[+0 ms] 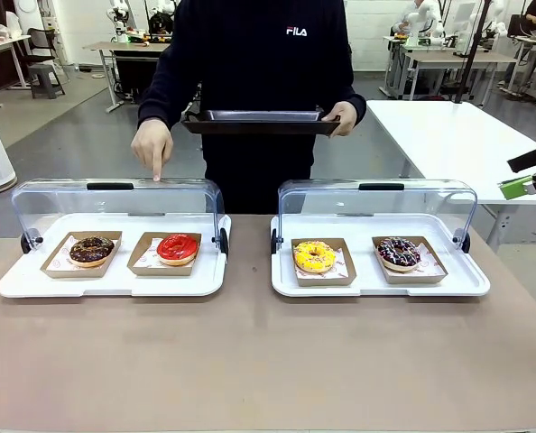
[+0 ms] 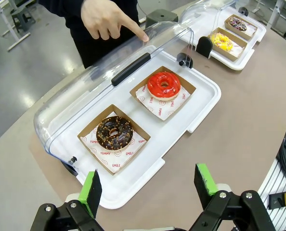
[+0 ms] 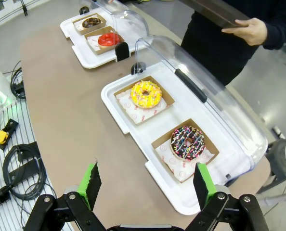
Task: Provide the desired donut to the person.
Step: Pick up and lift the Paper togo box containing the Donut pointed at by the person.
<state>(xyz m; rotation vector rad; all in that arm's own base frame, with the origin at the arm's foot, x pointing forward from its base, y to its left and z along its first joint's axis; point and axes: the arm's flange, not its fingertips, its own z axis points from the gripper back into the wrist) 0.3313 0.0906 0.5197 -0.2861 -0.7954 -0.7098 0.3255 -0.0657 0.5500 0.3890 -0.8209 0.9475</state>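
Note:
The person (image 1: 259,54) stands at the far side, holding a dark tray (image 1: 259,121) in one hand. The other hand (image 1: 152,144) points a finger down at the clear lid (image 2: 133,53), above the red glazed donut (image 1: 177,247). This donut lies next to a chocolate nut donut (image 1: 91,249) in the left white case (image 1: 15,284). A yellow donut (image 1: 314,256) and a chocolate sprinkle donut (image 1: 399,252) lie in the right case (image 1: 471,287). My left gripper (image 2: 148,187) hangs open above the left case's near edge. My right gripper (image 3: 147,185) hangs open above the right case's end.
Each donut sits in a brown paper tray under a raised clear lid with a black handle. The brown table (image 1: 250,361) is bare in front of the cases. Cables (image 3: 18,168) lie beside the table at the right arm's base. A white table (image 1: 448,135) stands behind on the right.

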